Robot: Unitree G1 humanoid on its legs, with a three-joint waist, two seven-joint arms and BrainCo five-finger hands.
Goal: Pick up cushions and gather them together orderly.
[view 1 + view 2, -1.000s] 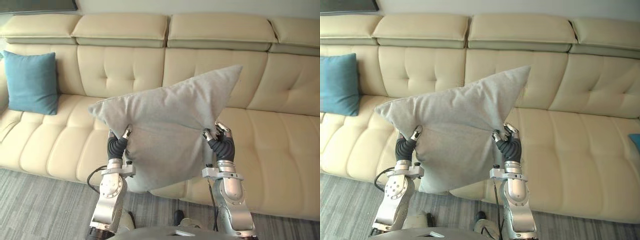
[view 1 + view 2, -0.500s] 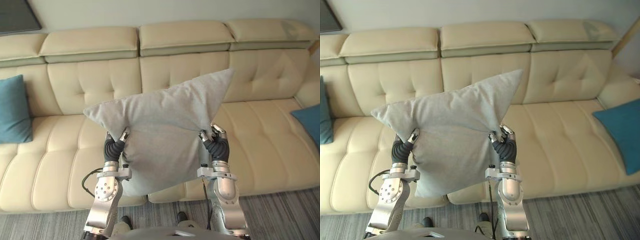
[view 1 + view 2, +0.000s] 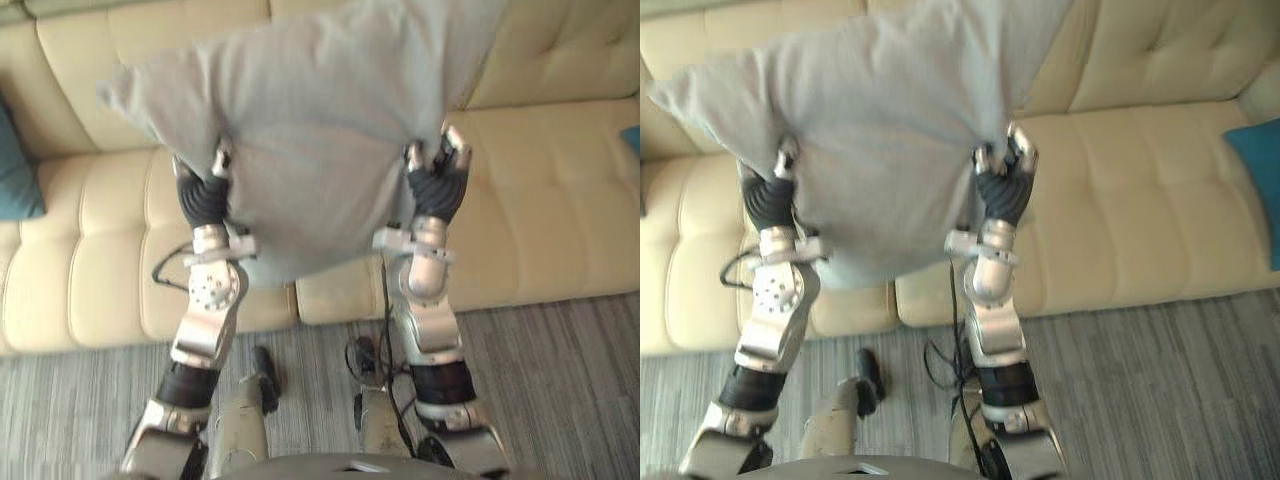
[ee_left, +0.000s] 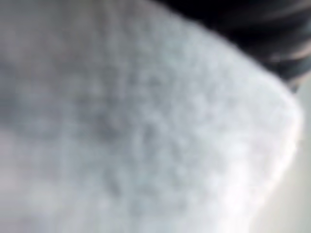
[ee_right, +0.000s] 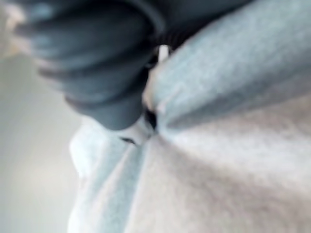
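Note:
I hold a large grey cushion (image 3: 310, 130) up in front of me, over the cream sofa (image 3: 540, 200). My left hand (image 3: 203, 196) grips its left side and my right hand (image 3: 436, 184) grips its right side, fingers curled into the fabric. The cushion's top runs out of the eye views. Grey fabric (image 4: 146, 145) lies right against the left wrist camera. In the right wrist view the hand's dark cover (image 5: 97, 63) presses on a fold of the cushion (image 5: 233, 145). A teal cushion (image 3: 15, 170) leans at the sofa's far left, and another teal cushion (image 3: 1258, 180) lies at its right end.
The sofa's front edge runs across under my forearms. Grey striped carpet (image 3: 560, 380) covers the floor between me and the sofa.
The camera has tilted down, so the whole picture has shifted and more floor shows. The grey cushion stays held between both hands.

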